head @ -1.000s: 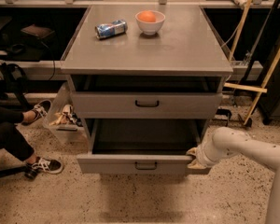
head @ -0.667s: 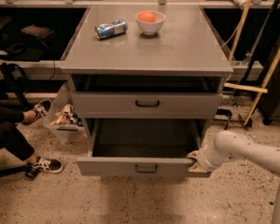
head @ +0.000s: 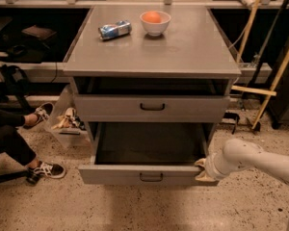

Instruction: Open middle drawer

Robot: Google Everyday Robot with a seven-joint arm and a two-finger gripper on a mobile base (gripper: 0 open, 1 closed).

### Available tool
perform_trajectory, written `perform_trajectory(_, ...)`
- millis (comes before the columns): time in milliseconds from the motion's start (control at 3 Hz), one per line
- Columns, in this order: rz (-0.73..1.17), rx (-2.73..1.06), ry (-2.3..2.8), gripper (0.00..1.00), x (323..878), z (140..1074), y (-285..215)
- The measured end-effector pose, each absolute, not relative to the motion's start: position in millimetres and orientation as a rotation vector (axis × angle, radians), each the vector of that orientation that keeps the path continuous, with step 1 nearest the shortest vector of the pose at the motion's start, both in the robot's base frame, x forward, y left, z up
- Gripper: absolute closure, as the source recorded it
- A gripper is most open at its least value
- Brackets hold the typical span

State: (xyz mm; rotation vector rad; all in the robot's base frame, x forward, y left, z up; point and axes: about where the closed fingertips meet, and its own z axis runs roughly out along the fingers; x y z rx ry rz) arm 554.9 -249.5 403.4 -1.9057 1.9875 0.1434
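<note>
Grey middle drawer [head: 116,174] stands open, gripper [head: 202,170] at corner.

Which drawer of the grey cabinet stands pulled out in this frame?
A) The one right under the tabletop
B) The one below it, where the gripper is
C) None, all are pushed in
B: the middle drawer is pulled out with its plain grey inside showing, and the gripper is at the right end of its front, while the drawer above is pushed in.

Lab; speckled floor [head: 135,208]; claw [head: 203,170] at middle drawer [head: 115,174]
</note>
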Motion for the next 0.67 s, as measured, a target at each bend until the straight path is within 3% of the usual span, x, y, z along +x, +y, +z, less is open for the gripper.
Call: perform_trajectory(667, 0.143, -1.884, 2.000, 1.00, 541.3, 402.0, -250.0)
